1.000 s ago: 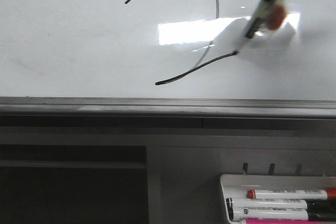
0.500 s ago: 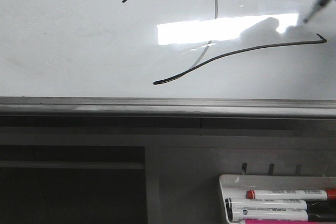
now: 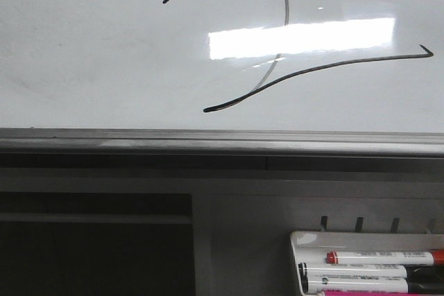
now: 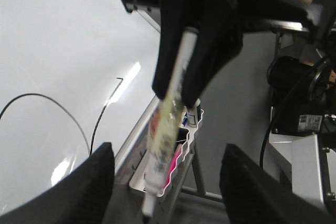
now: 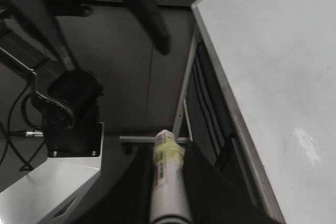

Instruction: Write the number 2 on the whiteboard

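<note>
Number 2 [image 3: 277,46] complete on whiteboard [image 3: 90,53] out front; only wrist views showing right fingers [image 5: 168,192] clenched on marker [image 5: 167,182], left fingers [image 4: 163,192] spread.

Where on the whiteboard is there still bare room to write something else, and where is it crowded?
The whiteboard is bare left of the number 2, from its arch's start across to the left edge and down to the grey rail. A thin strip lies under the base stroke. The marker tray below right is crowded with pens.

You see the number 2 [image 3: 286,12] drawn in thin black line on the glossy whiteboard [image 3: 90,53]: arched top, long base stroke sweeping right, ending in a small hook. Grey rail runs along the board's near edge.
</note>
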`<state>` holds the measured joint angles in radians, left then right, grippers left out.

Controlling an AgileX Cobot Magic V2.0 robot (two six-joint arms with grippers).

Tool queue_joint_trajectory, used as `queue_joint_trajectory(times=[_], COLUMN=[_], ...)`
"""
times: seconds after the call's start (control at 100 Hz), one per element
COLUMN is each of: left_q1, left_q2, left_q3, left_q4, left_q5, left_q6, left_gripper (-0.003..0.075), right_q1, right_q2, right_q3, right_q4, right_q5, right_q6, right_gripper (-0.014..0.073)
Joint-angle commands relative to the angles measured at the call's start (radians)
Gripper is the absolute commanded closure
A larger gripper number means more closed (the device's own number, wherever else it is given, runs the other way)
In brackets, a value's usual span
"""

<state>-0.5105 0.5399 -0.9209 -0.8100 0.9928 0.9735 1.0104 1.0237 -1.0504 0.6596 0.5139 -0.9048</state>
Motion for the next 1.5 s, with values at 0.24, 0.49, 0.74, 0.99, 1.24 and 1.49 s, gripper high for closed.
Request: queue_joint_trajectory(times=[0.24, 0.49, 0.74, 0.99, 1.24, 1.49], left_q1=[-0.065, -0.067, -0.067, -0.067, -0.067, -0.067], left_q2=[0.124, 0.186, 0.237, 0.26, 0.263, 0.263], left_q3=[-0.105, -0.105, -0.105, -0.105, -0.105, -0.105], left_q4=[-0.041, 0.025, 0.071, 0.04, 0.04, 0.04], left_q5=[0.119, 0.121, 0.115, 0.181, 0.182, 0.182], left_q6=[0.021, 0.009, 0.007, 0.007, 0.007, 0.007], left_gripper=[0.0469, 0.0521, 0.0521, 0.0521, 0.055, 0.0741], right_q1=[0.092, 0.096, 0.12, 0.12, 0.12, 0.12], right_q2=[0.04, 0.04, 0.038, 0.038, 0.038, 0.038], right_q3=[-0.031, -0.031, -0.031, -0.031, -0.031, -0.031], right_q4=[0.013, 0.013, 0.013, 0.013, 0.013, 0.013], right_q5=[-0.153, -0.123, -0.11, -0.118, -0.118, -0.118], right_q6=[-0.018, -0.018, -0.018, -0.018, -0.018, -0.018], right_gripper=[0.0654, 0.0654, 0.0654, 0.0654, 0.0654, 0.0654])
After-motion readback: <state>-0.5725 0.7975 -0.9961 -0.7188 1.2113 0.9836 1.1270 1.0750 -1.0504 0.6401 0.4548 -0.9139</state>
